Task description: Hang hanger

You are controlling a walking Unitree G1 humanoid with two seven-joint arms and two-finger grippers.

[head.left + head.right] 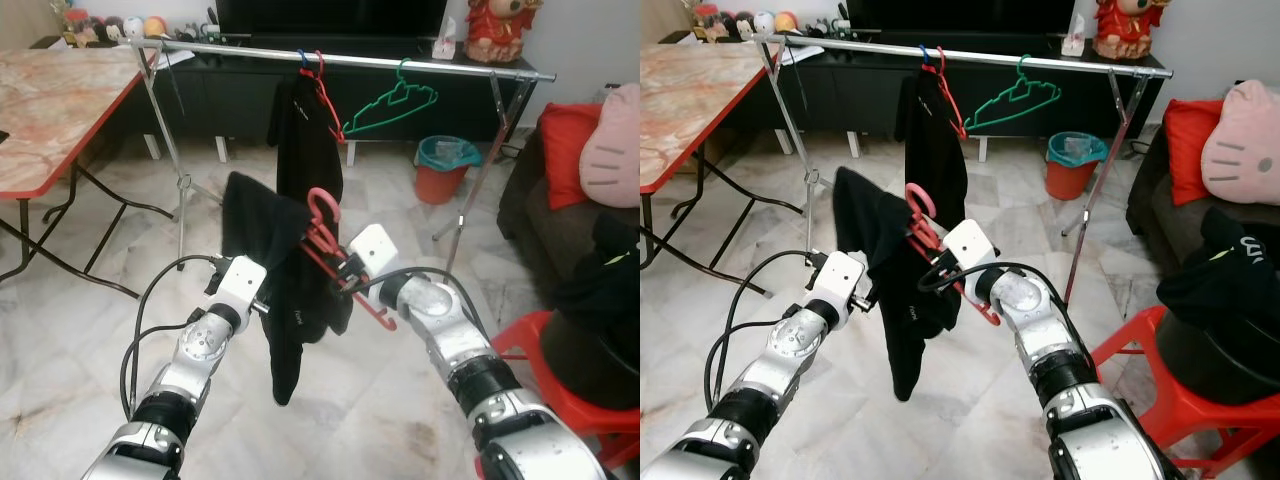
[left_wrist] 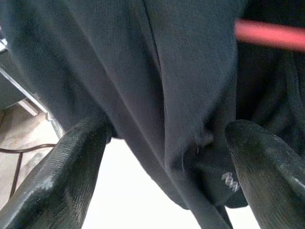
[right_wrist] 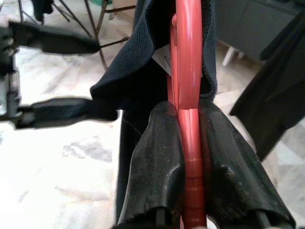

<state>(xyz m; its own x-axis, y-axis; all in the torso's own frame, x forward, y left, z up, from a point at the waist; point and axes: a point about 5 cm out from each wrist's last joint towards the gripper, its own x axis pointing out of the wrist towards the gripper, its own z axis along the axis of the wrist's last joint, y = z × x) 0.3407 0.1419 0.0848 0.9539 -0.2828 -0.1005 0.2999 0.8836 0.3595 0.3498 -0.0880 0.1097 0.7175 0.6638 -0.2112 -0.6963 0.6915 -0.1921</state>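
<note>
A red hanger (image 1: 322, 212) carries a black garment (image 1: 290, 300) that droops toward the floor. My right gripper (image 1: 345, 272) is shut on the hanger's shaft; the right wrist view shows both fingers (image 3: 157, 152) pressed against the red plastic (image 3: 189, 57). My left gripper (image 2: 167, 129) is open at the garment's left side, with the black cloth (image 2: 143, 71) hanging between its spread fingers. The silver rail (image 1: 230, 50) runs across the back, well above and beyond the held hanger. On it hang another red hanger with a black garment (image 1: 310, 130) and an empty green hanger (image 1: 395, 105).
A marble-topped folding table (image 1: 50, 110) with a red edge stands at the left. A red stool (image 1: 560, 370) with dark clothes is at the lower right, next to a sofa with a red cushion (image 1: 565, 150). An orange bin (image 1: 445, 168) sits behind the rack's right leg (image 1: 480, 160).
</note>
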